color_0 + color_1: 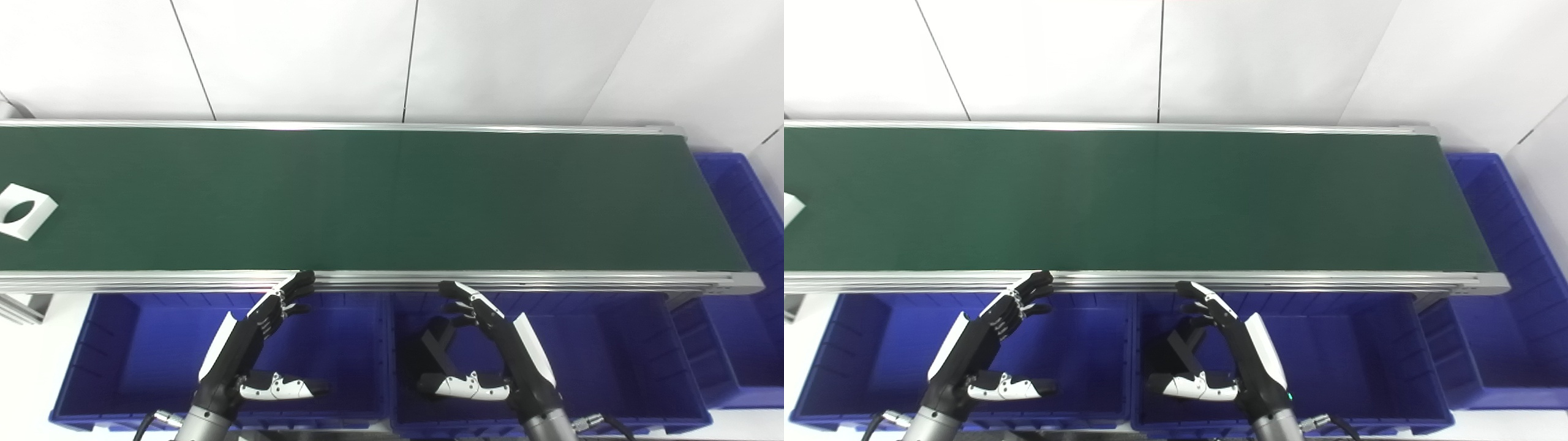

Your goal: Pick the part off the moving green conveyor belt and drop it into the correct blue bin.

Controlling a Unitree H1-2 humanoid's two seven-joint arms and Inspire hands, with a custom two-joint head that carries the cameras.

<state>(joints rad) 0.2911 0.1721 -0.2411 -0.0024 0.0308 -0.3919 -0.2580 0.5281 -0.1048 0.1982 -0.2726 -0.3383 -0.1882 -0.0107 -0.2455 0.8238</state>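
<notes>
Waiting with my left hand and right hand both open and empty above the blue bins, I'd hold until the white part, at the conveyor belt's far left end, comes within reach. It's cut off in the right eye view; a dark piece lies half-hidden behind my right hand.

The conveyor belt is matt dark green, bordered by brushed-metal rails. The white part at far left looks smooth, matt plastic. The blue bins are smooth, slightly glossy plastic. Both hands have glossy black-and-white shells.
</notes>
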